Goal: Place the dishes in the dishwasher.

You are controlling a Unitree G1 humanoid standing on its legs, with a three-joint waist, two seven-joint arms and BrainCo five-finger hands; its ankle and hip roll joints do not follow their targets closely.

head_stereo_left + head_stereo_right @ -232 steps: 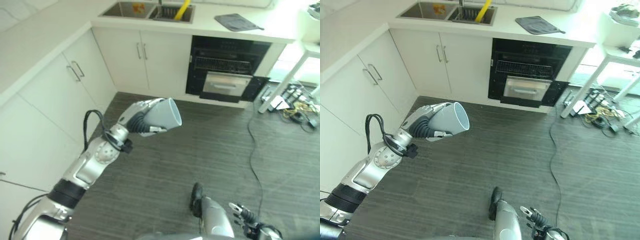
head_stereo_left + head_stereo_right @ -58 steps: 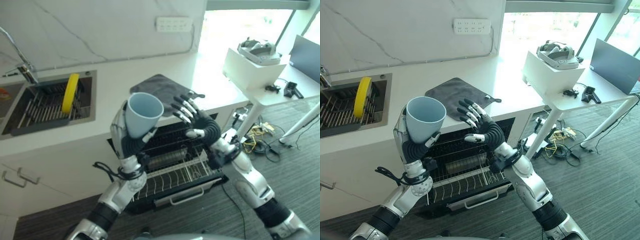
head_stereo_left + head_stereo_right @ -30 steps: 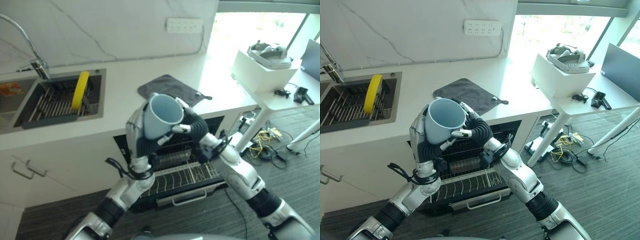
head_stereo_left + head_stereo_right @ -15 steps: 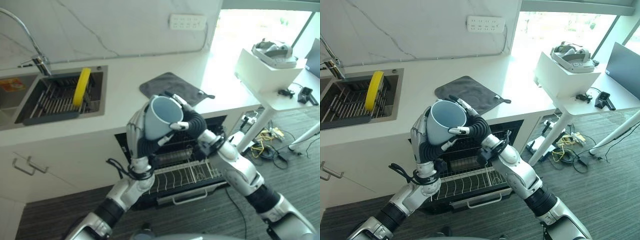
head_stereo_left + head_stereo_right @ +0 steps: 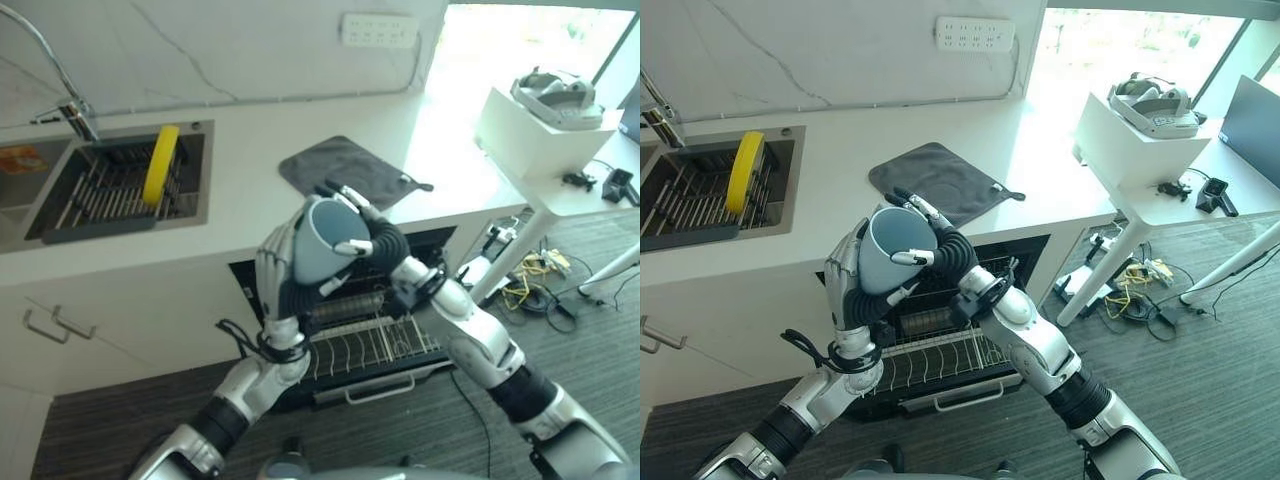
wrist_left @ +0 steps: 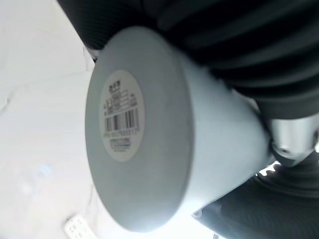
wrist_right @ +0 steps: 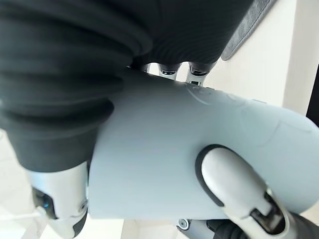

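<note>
Cup point(image 5: 892, 252): upright above the open dishwasher point(image 5: 940, 345), between both hands, likely mid-handover.
Left hand point(image 5: 846, 280): fingers curled round the cup's body.
Right hand point(image 5: 940, 250): fingers and thumb wrapped round its rim side.

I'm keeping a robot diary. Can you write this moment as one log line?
cup: upright, held | left hand: gripping | right hand: gripping | dishwasher rack: pulled out
</note>
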